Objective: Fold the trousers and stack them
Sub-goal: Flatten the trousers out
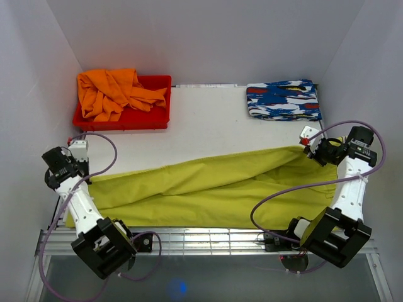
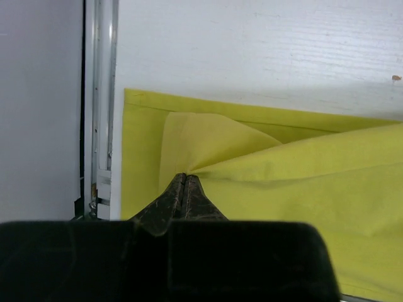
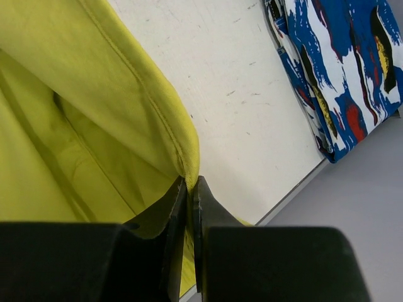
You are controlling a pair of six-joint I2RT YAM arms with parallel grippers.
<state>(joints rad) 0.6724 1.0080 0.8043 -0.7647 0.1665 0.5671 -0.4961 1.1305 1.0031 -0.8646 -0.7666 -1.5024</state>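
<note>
The yellow-green trousers (image 1: 208, 192) lie stretched across the near half of the table, from left edge to right edge. My left gripper (image 1: 88, 178) is shut on their left end; in the left wrist view its closed fingertips (image 2: 184, 176) pinch a lifted fold of the cloth (image 2: 296, 176). My right gripper (image 1: 306, 151) is shut on the trousers' right end, holding the hemmed edge (image 3: 157, 119) raised between its fingers (image 3: 190, 182). The striped waistband does not show.
A red tray (image 1: 151, 116) with an orange garment (image 1: 113, 91) stands at the back left. A folded blue, white and red patterned cloth (image 1: 283, 99) lies at the back right, also in the right wrist view (image 3: 340, 69). White walls close in both sides.
</note>
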